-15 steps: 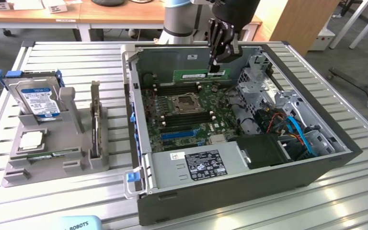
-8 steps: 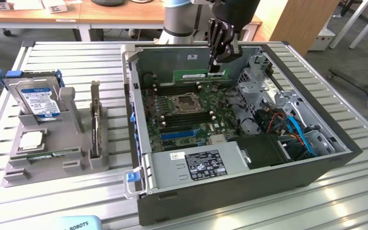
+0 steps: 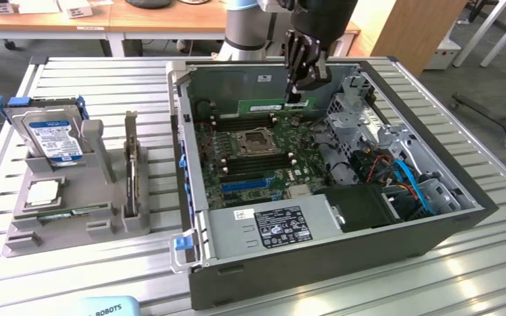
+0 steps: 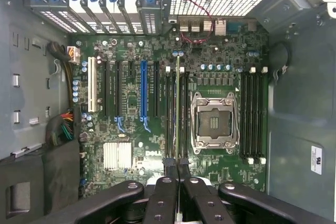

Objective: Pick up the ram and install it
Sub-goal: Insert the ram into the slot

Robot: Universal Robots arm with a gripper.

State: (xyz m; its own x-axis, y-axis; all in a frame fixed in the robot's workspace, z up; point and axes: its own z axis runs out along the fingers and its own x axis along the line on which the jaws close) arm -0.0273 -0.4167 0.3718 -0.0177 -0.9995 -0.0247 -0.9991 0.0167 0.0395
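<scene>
Two black fingers [image 4: 164,195] of the gripper [image 3: 295,96] are pressed together on the ram [image 4: 177,109], a thin green stick that the wrist view sees from its edge and that reaches out from the fingertips toward the exterior view's left. The ram is inside the open computer case [image 3: 323,263], over the memory slots [image 4: 169,114] of the green board [image 4: 131,51] and just beside the empty processor socket [image 4: 212,120]; whether it already touches a slot I cannot tell. Well apart, at the exterior view's left, a grey holder [image 3: 24,242] on the metal table [image 3: 103,82] carries a hard drive [image 3: 53,135] and a dark card [image 3: 130,171].
</scene>
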